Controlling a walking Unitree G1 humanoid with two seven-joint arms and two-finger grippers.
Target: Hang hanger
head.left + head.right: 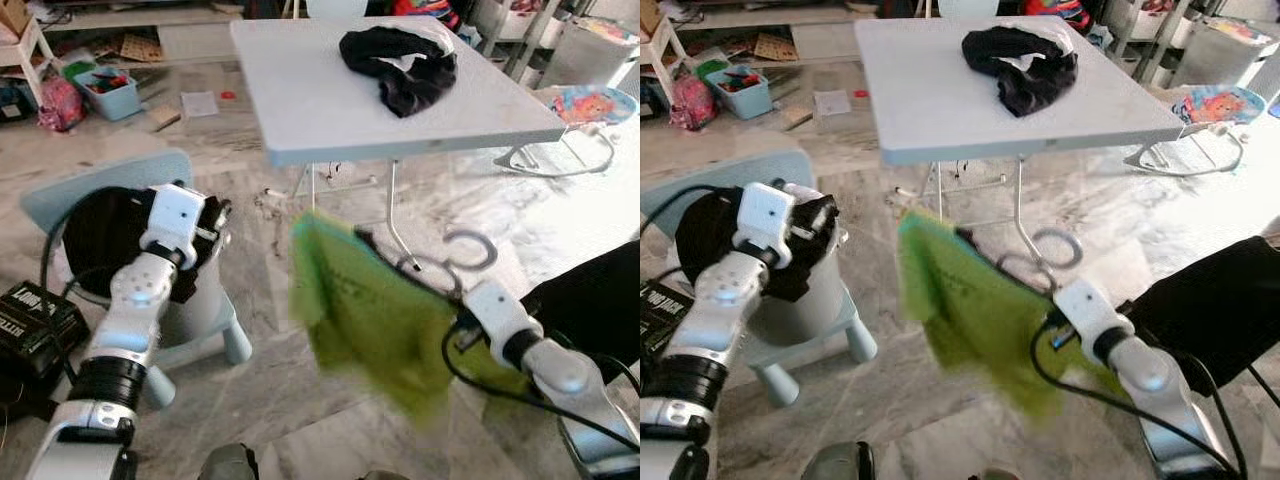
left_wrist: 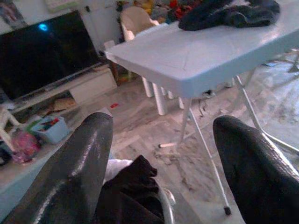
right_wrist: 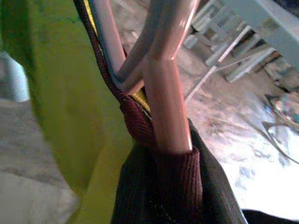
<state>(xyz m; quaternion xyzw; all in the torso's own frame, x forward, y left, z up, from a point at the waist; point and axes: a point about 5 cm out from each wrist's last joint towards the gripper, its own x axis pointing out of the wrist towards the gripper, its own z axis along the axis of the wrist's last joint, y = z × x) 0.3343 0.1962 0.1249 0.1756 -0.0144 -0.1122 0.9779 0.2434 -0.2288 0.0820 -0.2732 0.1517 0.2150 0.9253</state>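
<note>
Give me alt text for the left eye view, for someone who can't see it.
The right gripper holds up a hanger carrying a green garment before a white folding table with black clothing.

Black box, lower left of the frame: carried white lettering, too blurred to read in full.
Elsewhere: no legible text.

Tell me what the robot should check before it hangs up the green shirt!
1. Hanger held by right gripper: ok.
2. Green shirt on the hanger: not ok, only one side is on.
3. Hook free of cloth: ok.
4. Left gripper free: ok, fingers apart, above the black cloth on the blue chair.
5. Rail to hang on: cannot tell.
6. White table ahead: ok, it stands beyond the shirt.
</note>
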